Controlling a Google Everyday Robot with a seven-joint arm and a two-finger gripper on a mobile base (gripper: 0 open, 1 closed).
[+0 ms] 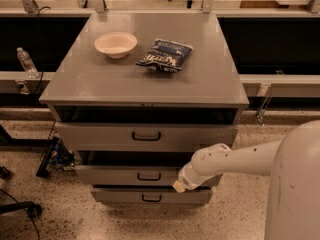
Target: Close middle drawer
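The grey cabinet (pixel 145 84) has three drawers. The middle drawer (pixel 120 175) has a low flat front with a small black pull handle (pixel 149 176). It stands out a little, with a dark gap above its front. My gripper (pixel 179 185) is at the end of the white arm (pixel 235 159), which reaches in from the right. It rests against the right part of the middle drawer's front. The top drawer (pixel 100 135), with a larger black handle, also stands out slightly. The bottom drawer (pixel 115 196) shows below.
A white bowl (pixel 115 43) and a dark blue chip bag (pixel 165 54) lie on the cabinet top. A water bottle (pixel 25 61) stands on a ledge at the left. Cables and a chair base (pixel 30 209) lie on the floor at the left. My white body (pixel 295 184) fills the lower right.
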